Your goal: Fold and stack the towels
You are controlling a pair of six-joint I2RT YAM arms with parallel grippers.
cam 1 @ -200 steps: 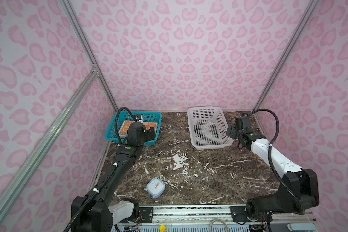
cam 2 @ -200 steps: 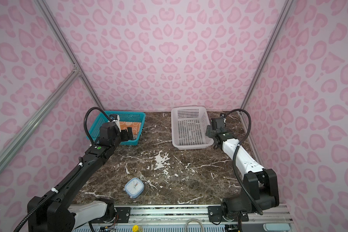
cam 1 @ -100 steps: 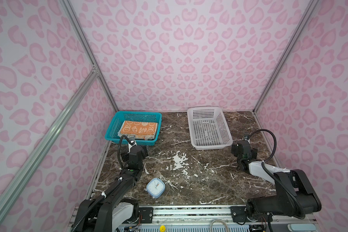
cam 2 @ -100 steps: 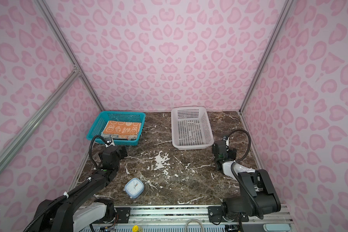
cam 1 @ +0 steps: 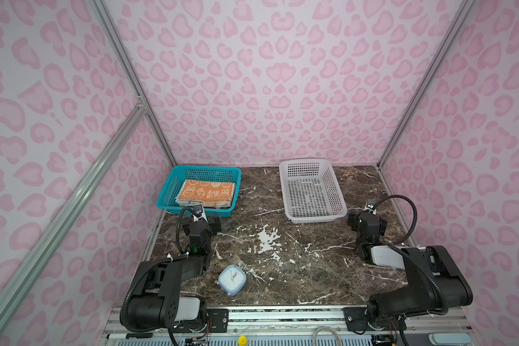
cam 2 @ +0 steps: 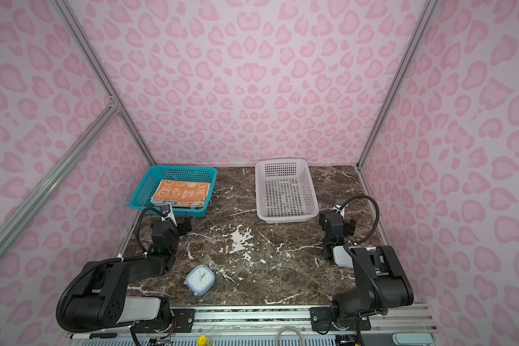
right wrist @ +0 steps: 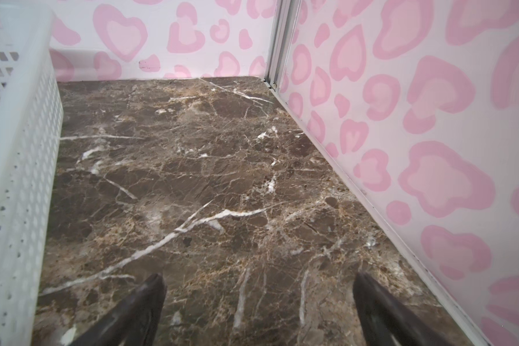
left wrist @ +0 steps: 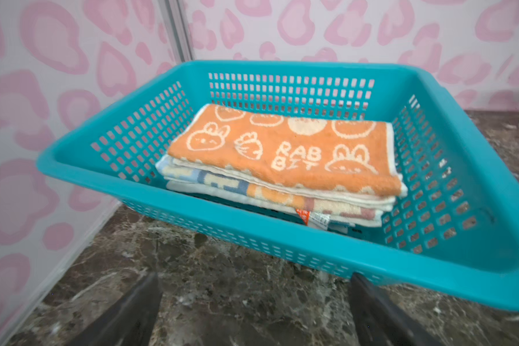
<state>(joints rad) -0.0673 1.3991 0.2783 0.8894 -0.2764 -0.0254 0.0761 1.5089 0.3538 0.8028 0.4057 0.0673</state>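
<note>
inside teal mesh basket point(left wrist: 276, 239), folded terry towels point(left wrist: 282, 149)

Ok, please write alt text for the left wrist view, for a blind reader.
Folded towels lie stacked in a teal basket on a marble table, the orange towel on top. The open end effector is short of the basket, empty.

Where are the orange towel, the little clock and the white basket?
orange towel point(left wrist: 282, 149): left wrist view, middle of its top face.
clock point(cam 1: 232, 276): a top view, its dial.
white basket point(cam 2: 286, 218): a top view, its near wall.
</note>
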